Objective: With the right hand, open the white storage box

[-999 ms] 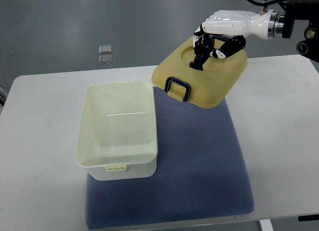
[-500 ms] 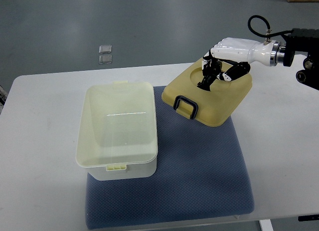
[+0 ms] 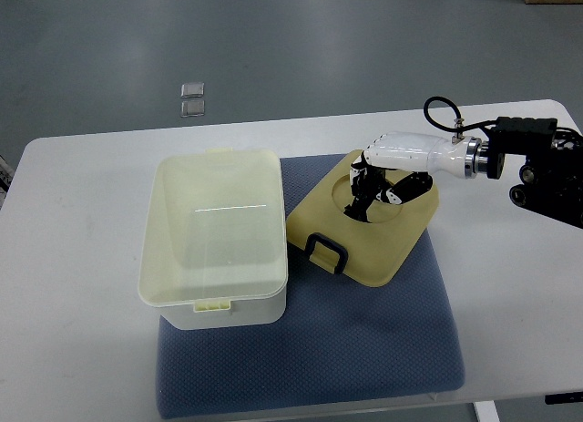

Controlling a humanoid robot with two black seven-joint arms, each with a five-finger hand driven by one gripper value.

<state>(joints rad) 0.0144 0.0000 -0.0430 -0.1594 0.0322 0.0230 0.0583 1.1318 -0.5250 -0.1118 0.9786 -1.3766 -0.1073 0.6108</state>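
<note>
Right hand (image 3: 378,187) has its fingers curled into the round recess on top of the yellow lid (image 3: 364,229), gripping it. Lid is held just above the blue mat (image 3: 383,340), black handle (image 3: 326,252) facing front, just beside the box. White storage box (image 3: 215,238) sits open on the mat's left side, on the table (image 3: 73,258).

On the white table (image 3: 82,221) lies a blue textured rectangular mat (image 3: 364,340), with the open white plastic storage box (image 3: 214,240) on its left part and the cream plastic lid (image 3: 369,226) just right of the box, the right hand (image 3: 378,180) lowering it.
</note>
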